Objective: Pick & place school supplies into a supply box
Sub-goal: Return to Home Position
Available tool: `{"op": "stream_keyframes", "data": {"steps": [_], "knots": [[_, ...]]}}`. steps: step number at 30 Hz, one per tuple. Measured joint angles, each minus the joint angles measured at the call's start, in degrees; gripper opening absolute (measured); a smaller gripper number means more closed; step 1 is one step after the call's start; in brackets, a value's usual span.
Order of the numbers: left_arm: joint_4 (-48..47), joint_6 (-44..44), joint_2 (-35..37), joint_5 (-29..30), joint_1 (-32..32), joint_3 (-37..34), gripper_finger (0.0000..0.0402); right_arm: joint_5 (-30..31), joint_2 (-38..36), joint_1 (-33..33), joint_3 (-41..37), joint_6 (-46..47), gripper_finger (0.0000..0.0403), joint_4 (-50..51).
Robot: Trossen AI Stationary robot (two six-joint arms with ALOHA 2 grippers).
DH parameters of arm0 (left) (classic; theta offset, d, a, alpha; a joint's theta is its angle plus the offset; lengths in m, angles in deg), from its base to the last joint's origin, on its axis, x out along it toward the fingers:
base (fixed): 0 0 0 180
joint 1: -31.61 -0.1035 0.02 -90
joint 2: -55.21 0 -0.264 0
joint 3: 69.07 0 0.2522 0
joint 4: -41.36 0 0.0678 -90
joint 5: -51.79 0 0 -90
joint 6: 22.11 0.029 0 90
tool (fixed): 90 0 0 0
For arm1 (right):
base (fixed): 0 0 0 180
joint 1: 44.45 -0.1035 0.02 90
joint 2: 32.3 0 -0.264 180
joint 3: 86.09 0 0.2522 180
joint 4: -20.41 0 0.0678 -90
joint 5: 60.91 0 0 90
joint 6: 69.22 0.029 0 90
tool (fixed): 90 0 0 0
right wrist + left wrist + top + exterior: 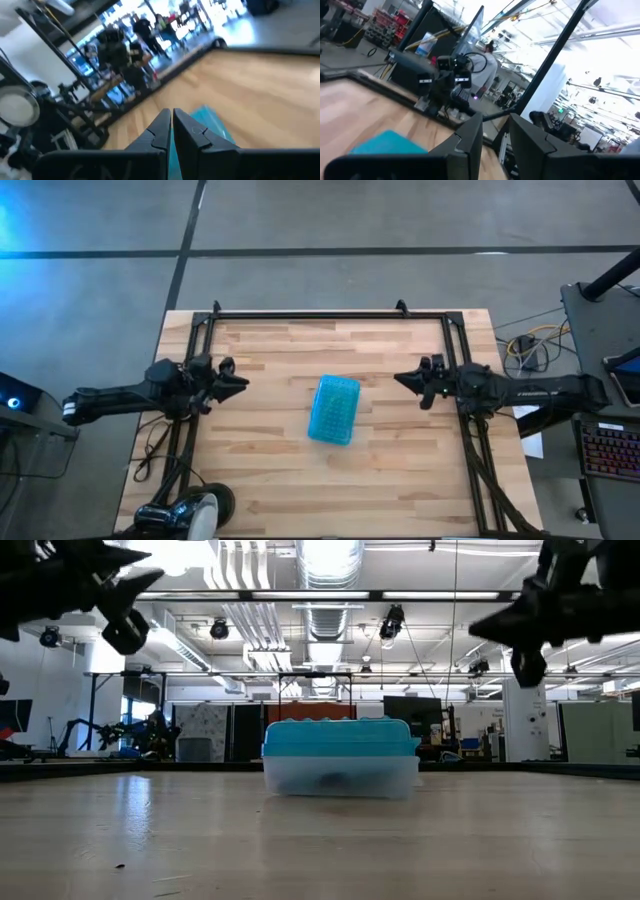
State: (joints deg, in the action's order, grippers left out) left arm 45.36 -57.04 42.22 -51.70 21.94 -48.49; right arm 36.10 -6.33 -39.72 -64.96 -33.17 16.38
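Note:
The supply box (333,409) stands on its clear base mid-table, its teal ribbed lid (340,737) shut on top. A dim dark shape (330,780) shows through the clear wall; no pens, pencils, marker or scissors are in view outside the box. My left gripper (240,382) hovers left of the box, well above the table, pointing toward it with a small gap between its fingers (496,125). My right gripper (400,380) hovers to the right at about the same height, fingers together (172,117). The box also shows in both wrist views (387,142) (210,120).
A black metal frame (330,314) runs along the table's far edge and down both sides. Bare wood (400,480) surrounds the box. A cable (150,445) lies by the left edge. A bench with a keyboard (608,450) stands beyond the right edge.

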Motion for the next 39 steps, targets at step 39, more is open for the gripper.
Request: {"op": "stream_keyframes", "data": {"steps": [39], "knots": [[-14.22,-0.03,12.94,1.98,0.04,-6.37,0.0080,0.58,-26.00,-8.74,-6.84,0.35,0.0013,12.98]]}}
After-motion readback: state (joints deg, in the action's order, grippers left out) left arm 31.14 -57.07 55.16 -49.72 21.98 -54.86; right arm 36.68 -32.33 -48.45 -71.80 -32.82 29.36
